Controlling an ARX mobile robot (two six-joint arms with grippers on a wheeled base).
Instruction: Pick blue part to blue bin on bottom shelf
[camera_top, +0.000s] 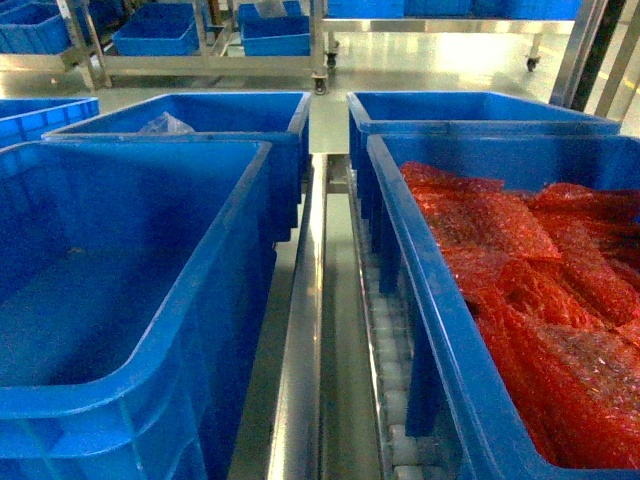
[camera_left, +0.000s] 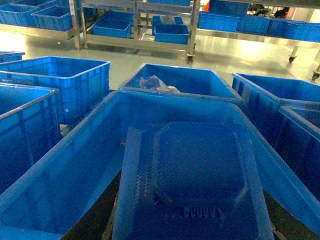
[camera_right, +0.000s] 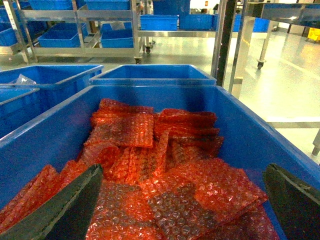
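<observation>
The right gripper (camera_right: 182, 200) hangs over the crate of red bubble-wrap packets (camera_right: 150, 165), its two dark fingers (camera_right: 65, 210) spread wide at the bottom corners of the right wrist view, with nothing between them. The left gripper is partly closed, holding the square blue part; the left wrist camera looks down into the blue bin (camera_left: 75, 165), whose inside is smooth and plain with the square blue part in front of it.

In the head view the blue bin (camera_top: 200, 300) sits near left and the packet crate (camera_top: 430, 300) near right, with steel rails and a white roller track (camera_top: 390, 370) of the bottom shelf (camera_top: 300, 350) between them. Two more blue crates stand behind; the far left one (camera_top: 260, 110) holds a clear plastic bag (camera_top: 165, 124). The blue part shows large in the left wrist view.
</observation>
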